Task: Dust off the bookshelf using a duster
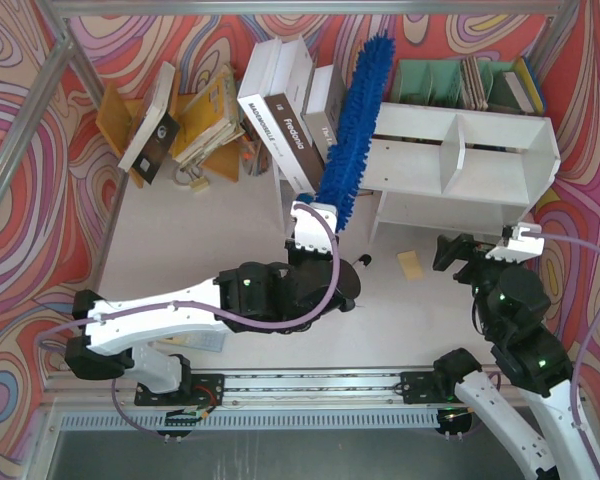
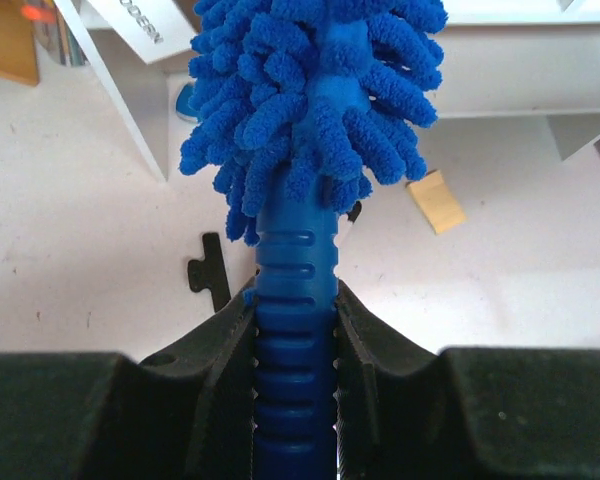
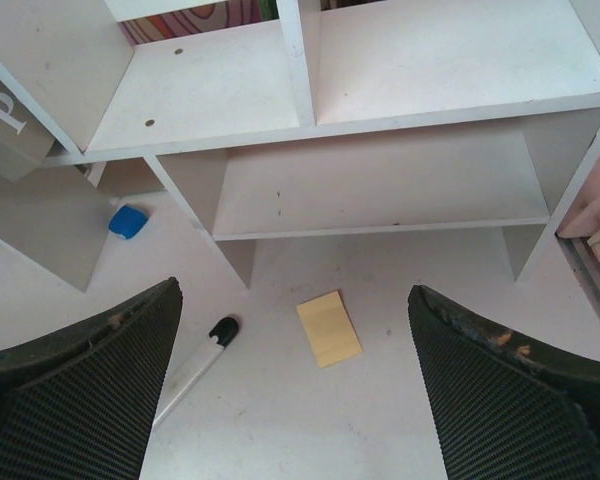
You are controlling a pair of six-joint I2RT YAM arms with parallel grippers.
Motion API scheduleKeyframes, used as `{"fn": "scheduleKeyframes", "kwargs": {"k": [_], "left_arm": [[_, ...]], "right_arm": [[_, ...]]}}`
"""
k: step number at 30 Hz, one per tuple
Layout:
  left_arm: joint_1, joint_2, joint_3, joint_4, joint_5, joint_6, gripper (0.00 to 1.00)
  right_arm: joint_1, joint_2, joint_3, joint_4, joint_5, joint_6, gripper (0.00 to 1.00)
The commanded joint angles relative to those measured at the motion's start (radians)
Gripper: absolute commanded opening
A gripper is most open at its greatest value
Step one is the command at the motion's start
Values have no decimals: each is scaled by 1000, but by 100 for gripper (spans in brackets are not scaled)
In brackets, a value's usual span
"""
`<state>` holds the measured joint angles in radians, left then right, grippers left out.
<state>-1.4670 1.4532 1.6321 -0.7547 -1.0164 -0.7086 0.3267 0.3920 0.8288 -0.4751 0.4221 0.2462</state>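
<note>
Left fingers (image 2: 215,350) are clamped on the handle of the blue duster (image 1: 358,120), whose fluffy head slants up past the left end of the white bookshelf (image 1: 500,150). Right fingers (image 3: 80,390) are spread wide and empty over the desk (image 3: 310,420), facing the lower shelf.

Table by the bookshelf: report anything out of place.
A yellow notepad and a black-capped marker lie loose on the table just in front of the bookshelf, on no shelf. A small blue object lies there too. Nothing looks spilled or broken.
</note>
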Motion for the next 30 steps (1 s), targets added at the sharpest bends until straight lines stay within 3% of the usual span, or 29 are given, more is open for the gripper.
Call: {"fn": "scheduleKeyframes", "kwargs": {"k": [1,16,30], "left_arm": [[8,15,-25,-47,-5,-99,0],[10,-38,53,124,-72,132,0],[10,-117,-94,116,-55,23,0]], "right_arm": [[-3,-15,-6,52,2,-25,84],[-4,-36,-23,66,22,-18,84],[-4,-42,-32,71,38,-18,84]]}}
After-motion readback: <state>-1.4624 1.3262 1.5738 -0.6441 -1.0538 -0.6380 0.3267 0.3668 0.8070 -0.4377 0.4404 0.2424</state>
